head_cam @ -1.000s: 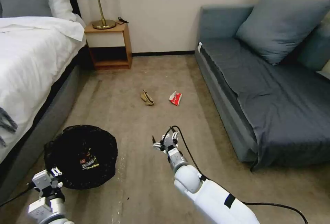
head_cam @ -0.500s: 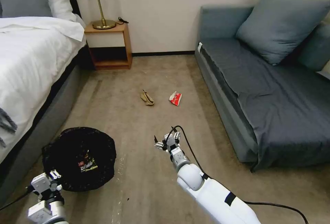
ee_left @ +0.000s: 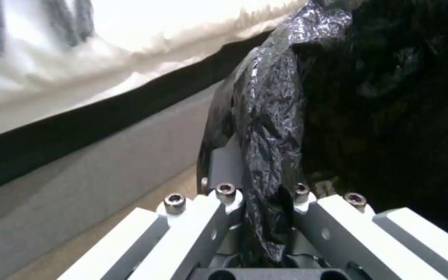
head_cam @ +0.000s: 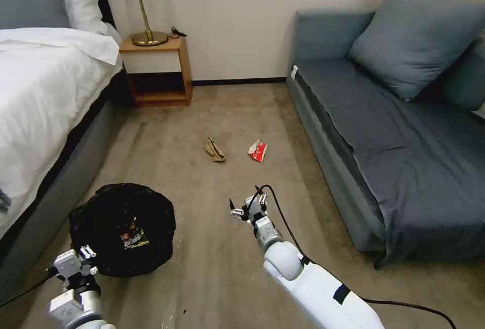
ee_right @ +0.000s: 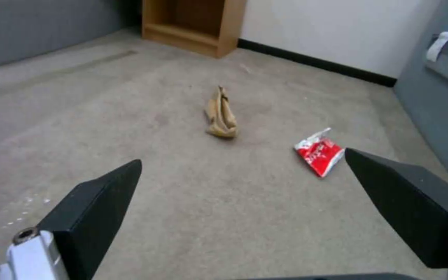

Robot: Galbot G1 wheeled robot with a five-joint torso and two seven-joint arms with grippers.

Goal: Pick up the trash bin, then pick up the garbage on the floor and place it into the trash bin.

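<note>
left gripper (head_cam: 85, 257) on trash bin (head_cam: 123, 228)

Left gripper (head_cam: 86, 258) low at the near left, fingers clamped on a fold of black bag (ee_left: 270, 128). Right arm stretched forward at centre, right gripper (head_cam: 245, 210) held above the floor, black fingertips (ee_right: 94, 206) spread wide.
</note>
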